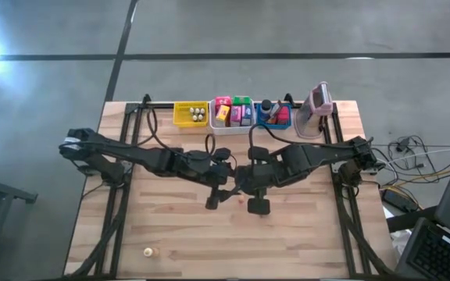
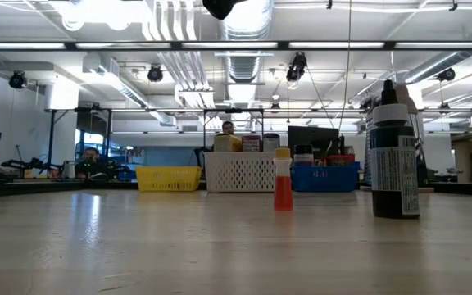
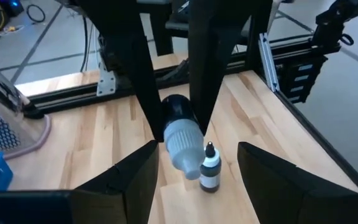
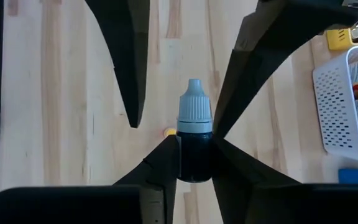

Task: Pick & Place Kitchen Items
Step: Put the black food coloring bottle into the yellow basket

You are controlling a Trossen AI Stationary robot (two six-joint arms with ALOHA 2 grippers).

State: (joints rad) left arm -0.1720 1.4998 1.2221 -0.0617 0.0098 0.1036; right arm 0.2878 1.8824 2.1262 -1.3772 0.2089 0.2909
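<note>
While the right end effector is gripping a dark dropper bottle by its base, cap pointing forward, the left end effector is waiting released just beyond that cap.

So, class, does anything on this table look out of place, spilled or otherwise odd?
One small whitish piece lies alone near the table's front edge on the left arm's side. It is far from the bins at the back and from the other items. Nothing looks spilled or damaged.

Wooden table, 3 bins at far edge, small red bottle, dark bottle standing
</note>
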